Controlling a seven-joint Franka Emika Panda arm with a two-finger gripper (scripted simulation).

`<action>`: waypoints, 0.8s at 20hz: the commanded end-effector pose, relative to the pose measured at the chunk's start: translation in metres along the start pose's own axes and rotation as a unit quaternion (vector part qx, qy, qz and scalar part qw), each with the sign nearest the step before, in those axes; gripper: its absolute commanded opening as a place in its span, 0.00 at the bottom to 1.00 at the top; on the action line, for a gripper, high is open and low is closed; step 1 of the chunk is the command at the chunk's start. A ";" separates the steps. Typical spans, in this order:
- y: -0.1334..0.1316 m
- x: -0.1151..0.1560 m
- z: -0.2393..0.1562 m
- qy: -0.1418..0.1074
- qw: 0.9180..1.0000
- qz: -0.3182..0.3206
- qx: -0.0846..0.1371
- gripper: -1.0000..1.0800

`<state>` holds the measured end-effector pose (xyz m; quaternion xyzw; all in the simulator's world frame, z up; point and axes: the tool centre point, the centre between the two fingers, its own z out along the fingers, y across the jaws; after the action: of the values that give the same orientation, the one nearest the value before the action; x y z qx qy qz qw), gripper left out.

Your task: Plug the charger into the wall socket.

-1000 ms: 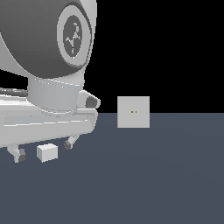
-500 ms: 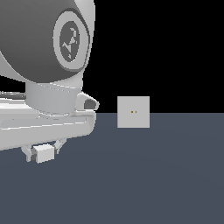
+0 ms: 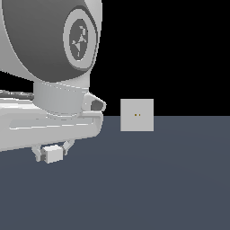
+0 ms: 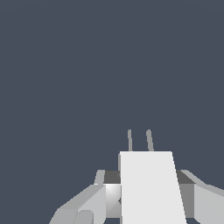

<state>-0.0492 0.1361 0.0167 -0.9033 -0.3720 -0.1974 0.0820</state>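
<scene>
The charger (image 3: pixel 53 154) is a small white block low at the exterior view's left, just above the dark floor. My gripper (image 3: pixel 52 152) hangs under the big white arm and is shut on it, with a finger on each side. In the wrist view the charger (image 4: pixel 148 188) sits between the fingers (image 4: pixel 87 205), and its two thin prongs (image 4: pixel 149 140) point away from the hand. The wall socket (image 3: pixel 137 115) is an upright light-grey square plate with two tiny holes. It stands farther back, to the exterior view's right of the gripper, and is out of the wrist view.
The arm's large white body (image 3: pixel 49 54) fills the exterior view's left and upper part. The dark grey floor (image 3: pixel 157 188) stretches across the lower half, and the background is black.
The fingers closed from either side onto the charger. The gripper then shifted with it slightly up and toward the exterior view's right.
</scene>
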 end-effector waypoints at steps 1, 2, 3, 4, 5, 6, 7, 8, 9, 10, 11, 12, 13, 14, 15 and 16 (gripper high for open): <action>0.014 -0.001 -0.007 0.001 1.000 0.020 -0.010 0.00; 0.021 -0.002 -0.011 0.001 0.999 0.032 -0.015 0.00; 0.030 -0.003 -0.015 0.001 0.999 0.045 -0.021 0.00; 0.039 -0.005 -0.020 0.001 0.998 0.060 -0.028 0.00; 0.049 -0.007 -0.026 0.002 0.997 0.076 -0.035 0.00; 0.059 -0.010 -0.032 0.002 0.995 0.093 -0.043 0.00; 0.070 -0.013 -0.039 0.002 0.992 0.112 -0.051 0.00; 0.082 -0.017 -0.047 0.003 0.990 0.131 -0.060 0.00; 0.093 -0.022 -0.055 0.003 0.986 0.151 -0.069 0.00; 0.104 -0.027 -0.063 0.003 0.982 0.171 -0.078 0.00; 0.115 -0.032 -0.072 0.003 0.978 0.190 -0.088 0.00; 0.124 -0.038 -0.079 0.003 0.973 0.208 -0.096 0.00; 0.133 -0.043 -0.087 0.003 0.969 0.225 -0.103 0.00; 0.140 -0.049 -0.094 0.003 0.964 0.240 -0.110 0.00; 0.146 -0.054 -0.100 0.003 0.960 0.254 -0.117 0.00; 0.152 -0.059 -0.106 0.003 0.956 0.266 -0.122 0.00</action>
<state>-0.0101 -0.0263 0.0825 -0.9695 -0.1151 -0.2148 0.0262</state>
